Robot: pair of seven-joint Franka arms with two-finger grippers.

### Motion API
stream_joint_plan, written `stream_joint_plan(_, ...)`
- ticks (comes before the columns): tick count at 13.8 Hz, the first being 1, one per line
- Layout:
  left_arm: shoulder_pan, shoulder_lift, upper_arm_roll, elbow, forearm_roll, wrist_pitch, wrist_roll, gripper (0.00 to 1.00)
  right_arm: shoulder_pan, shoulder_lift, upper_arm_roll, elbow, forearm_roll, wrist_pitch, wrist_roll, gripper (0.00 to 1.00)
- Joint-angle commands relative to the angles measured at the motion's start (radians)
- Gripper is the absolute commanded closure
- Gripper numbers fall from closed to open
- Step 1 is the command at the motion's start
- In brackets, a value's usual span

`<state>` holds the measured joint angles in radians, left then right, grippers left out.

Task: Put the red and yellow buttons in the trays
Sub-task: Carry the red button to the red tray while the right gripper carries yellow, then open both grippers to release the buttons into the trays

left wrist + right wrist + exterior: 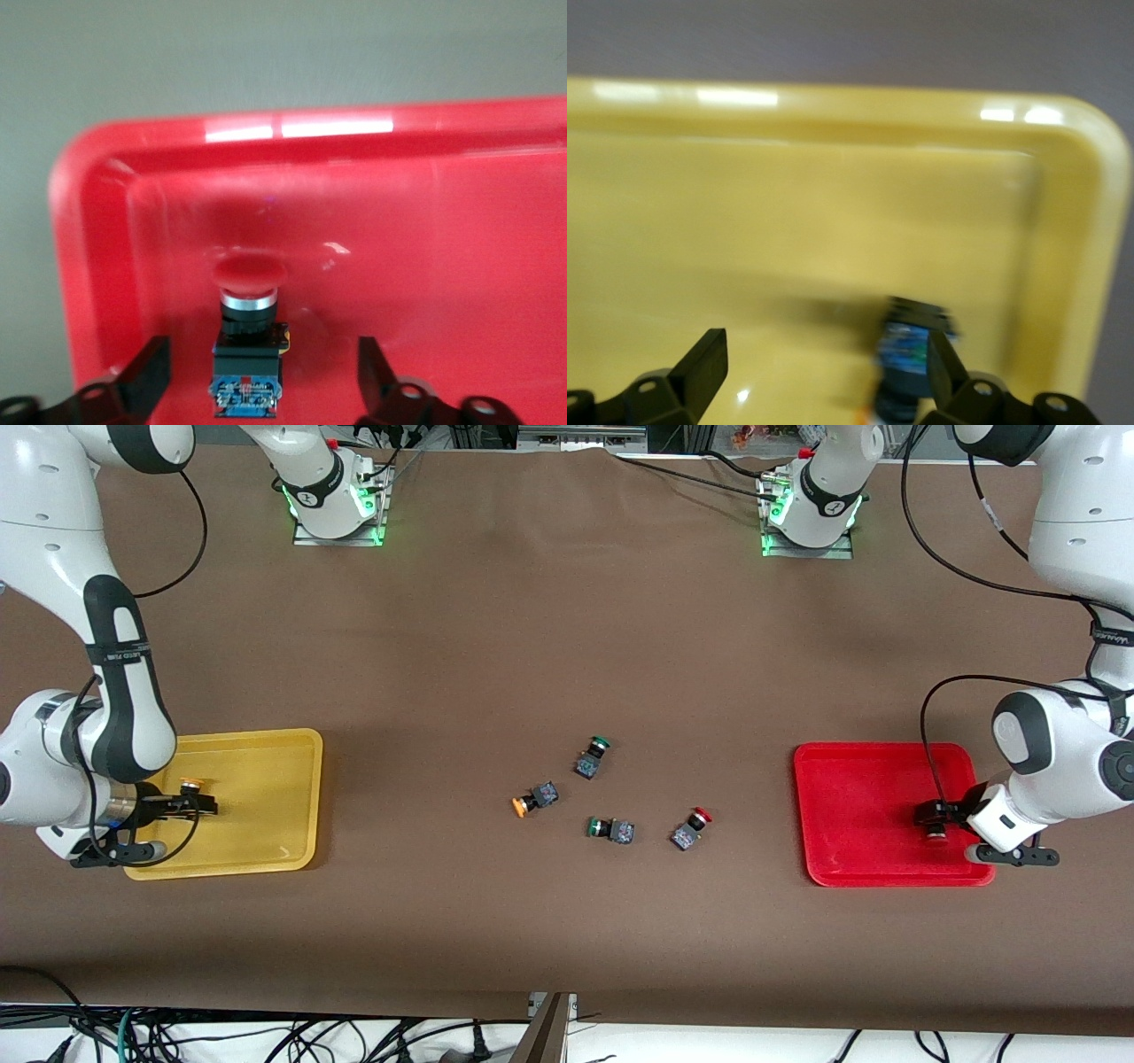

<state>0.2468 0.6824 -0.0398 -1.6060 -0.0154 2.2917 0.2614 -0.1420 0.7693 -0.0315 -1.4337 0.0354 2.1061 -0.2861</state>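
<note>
Even, bright overhead light falls on the brown worktop [549, 646] in the front view, with soft short shadows beside the yellow tray [266, 779] and the red tray [868, 815]. Green lamps glow at both arm bases. In the left wrist view white glare streaks the red tray's rim [301, 128], and the picture is slightly soft. The right wrist view is smeared by blur, with bright spots along the yellow tray's rim [735, 96]

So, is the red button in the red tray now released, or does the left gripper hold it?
Released. The left gripper is open, its fingers apart from the red button, which stands in the red tray.
</note>
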Motion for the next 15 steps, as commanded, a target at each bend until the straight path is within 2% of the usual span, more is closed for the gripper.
stream_joint_plan(1, -0.012, -0.116, -0.006, -0.006, 0.015, -0.095, -0.01, 0.0, 0.068, -0.054, 0.028, -0.013, 0.008, -0.051, 0.169, 0.01)
stream_joint_plan(4, -0.081, -0.133, -0.008, 0.04, 0.008, -0.155, -0.109, 0.0, 0.194, -0.077, 0.028, -0.011, 0.008, -0.055, 0.419, 0.01)
stream_joint_plan(7, -0.176, -0.124, -0.008, 0.075, 0.006, -0.155, -0.226, 0.0, 0.321, -0.079, 0.028, -0.011, 0.006, -0.055, 0.698, 0.01)
stream_joint_plan(10, -0.257, -0.093, -0.008, 0.103, 0.002, -0.152, -0.243, 0.0, 0.438, -0.067, 0.027, -0.01, 0.003, -0.031, 0.962, 0.01)
stream_joint_plan(15, -0.379, -0.043, -0.009, 0.136, -0.001, -0.143, -0.242, 0.0, 0.6, -0.016, 0.027, -0.01, 0.003, 0.153, 1.382, 0.01)
